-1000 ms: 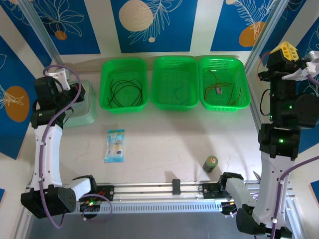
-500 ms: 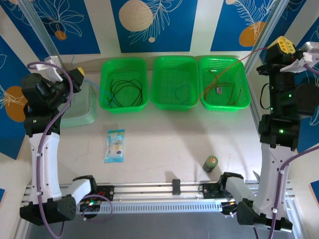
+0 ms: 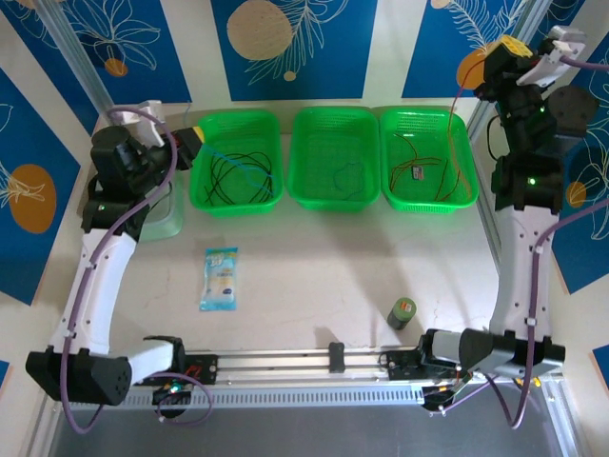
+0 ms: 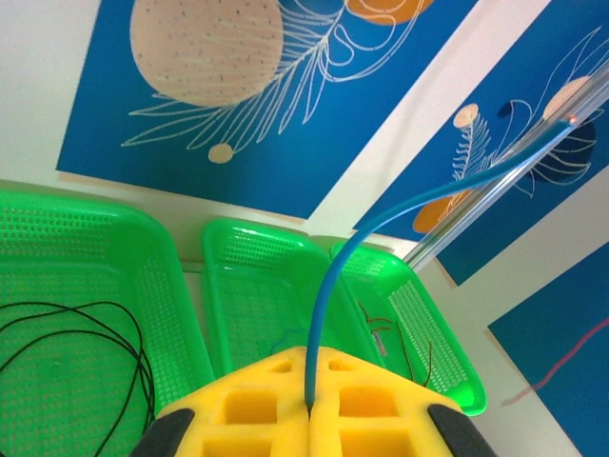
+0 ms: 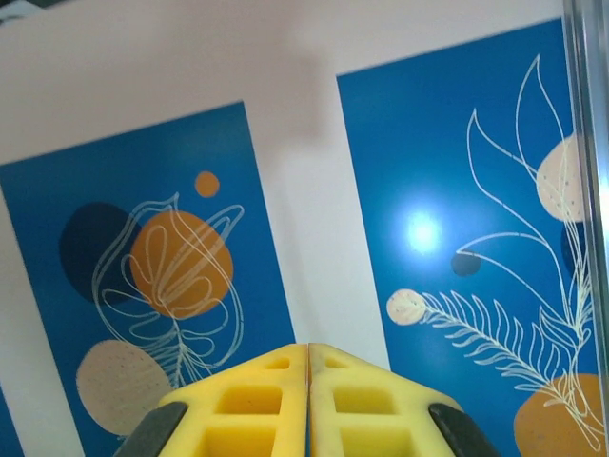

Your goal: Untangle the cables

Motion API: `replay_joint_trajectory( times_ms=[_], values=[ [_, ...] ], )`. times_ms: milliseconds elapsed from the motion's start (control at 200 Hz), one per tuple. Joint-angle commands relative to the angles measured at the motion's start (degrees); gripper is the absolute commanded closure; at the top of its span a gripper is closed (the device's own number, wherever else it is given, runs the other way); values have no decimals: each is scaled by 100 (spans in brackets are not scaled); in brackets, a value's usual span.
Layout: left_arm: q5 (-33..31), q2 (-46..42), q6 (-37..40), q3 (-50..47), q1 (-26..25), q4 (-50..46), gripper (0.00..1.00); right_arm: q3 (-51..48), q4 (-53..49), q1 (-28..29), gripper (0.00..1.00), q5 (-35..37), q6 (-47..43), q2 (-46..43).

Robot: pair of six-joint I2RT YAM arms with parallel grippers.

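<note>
The left end effector [image 3: 197, 134] has its yellow pads pressed together on a blue cable [image 4: 315, 328]. In the left wrist view the cable rises out of the seam between the pads and bends away to the right. From above, the same cable slants from the pads down into the left basket [image 3: 236, 116], which stands just beside and below this end effector. Black cables [image 3: 217, 171] lie in loose loops on that basket's floor, under the blue one. The middle basket [image 3: 335, 111] is next along to the right of the left end effector, with a faint blue-grey cable [image 3: 347, 176] lying in it. The right end effector [image 3: 507, 49] is raised high above the bench [image 3: 314, 267], up beside the far right corner. In the right wrist view its pads meet flush and no strand can be made out in the seam. From above, a thin orange-brown cable [image 3: 452, 105] runs from this end effector down into the right basket [image 3: 426, 110], which sits below it and to its left, so the pads appear clamped on that cable. A red cable [image 3: 409, 152] lies in the same basket. Well apart from both end effectors, nearer the arm bases, a packet [image 3: 220, 278] lies flat on the bench and a small can [image 3: 402, 311] stands to its right.
</note>
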Motion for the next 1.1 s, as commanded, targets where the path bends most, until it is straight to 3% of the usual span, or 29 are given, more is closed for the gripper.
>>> replay_joint_trajectory(
  times_ms=[0, 245, 770, 1095],
  values=[
    [-184, 90, 126, 279, -217, 298, 100, 433, 119, -43, 100, 125, -415, 106],
    [-398, 211, 158, 151, -724, 238, 100, 1069, 192, -439, 100, 185, -644, 748],
    [-661, 38, 209, 39, -955, -78, 100, 2140, 141, -366, 100, 28, -265, 2220],
    [-700, 107, 197, -10, -1090, -11, 100, 1201, 126, -366, 100, 267, -533, 1964]
  ],
)
